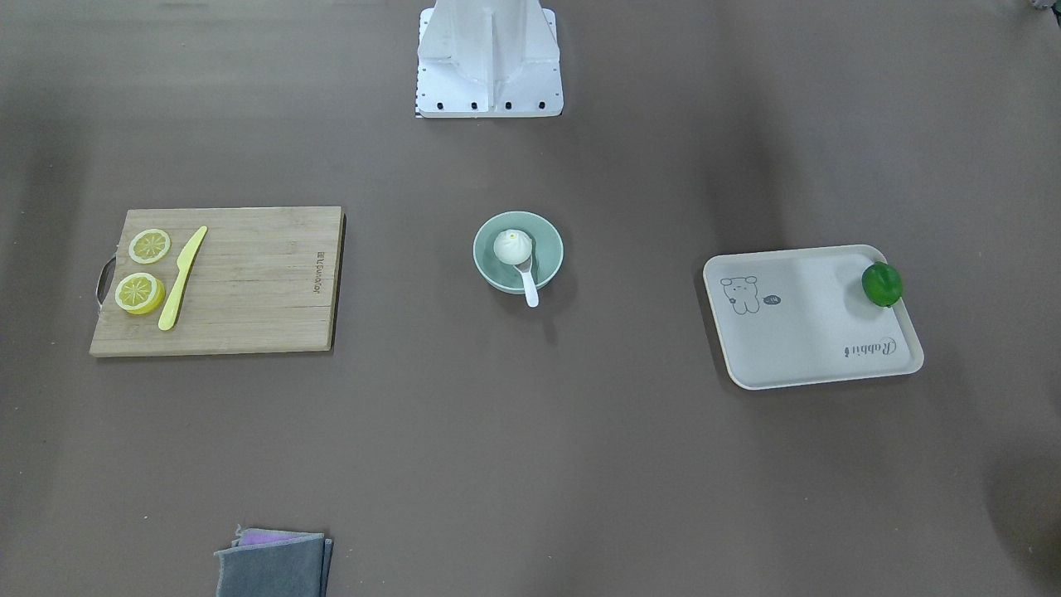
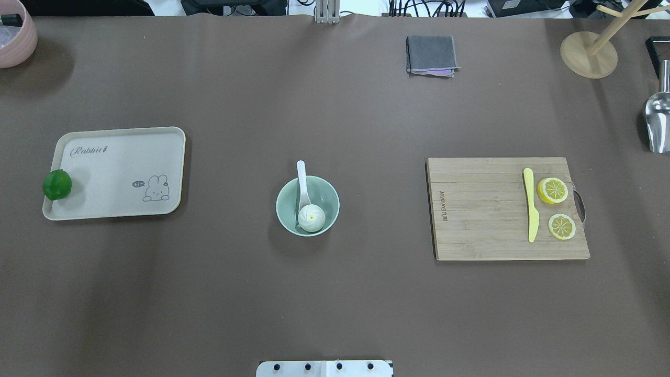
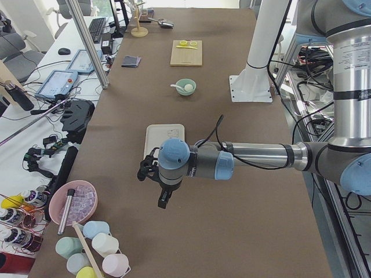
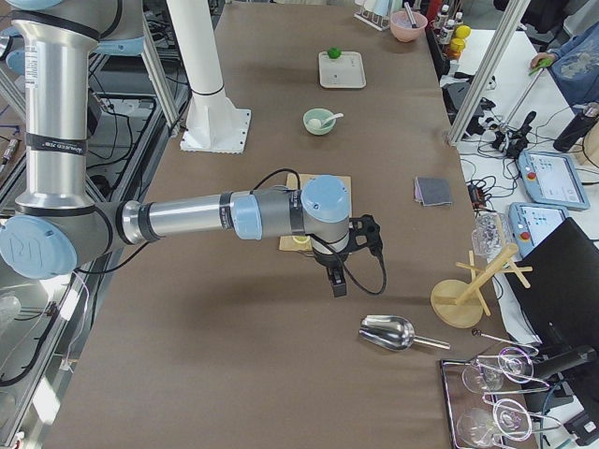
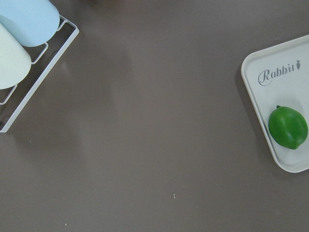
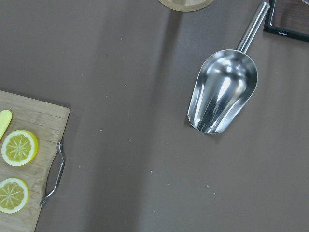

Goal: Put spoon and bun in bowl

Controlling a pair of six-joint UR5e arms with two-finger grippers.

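One bun and one spoon are lying in one bowl, handle pointing away from the robot. Left hand and right hand grip: nothing.

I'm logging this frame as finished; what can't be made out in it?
Scoop of the small white soup spoon: partly under the round white pleated bun in the mint-green bowl, overhead and front views.
Pink bowl: cut by overhead's corner.
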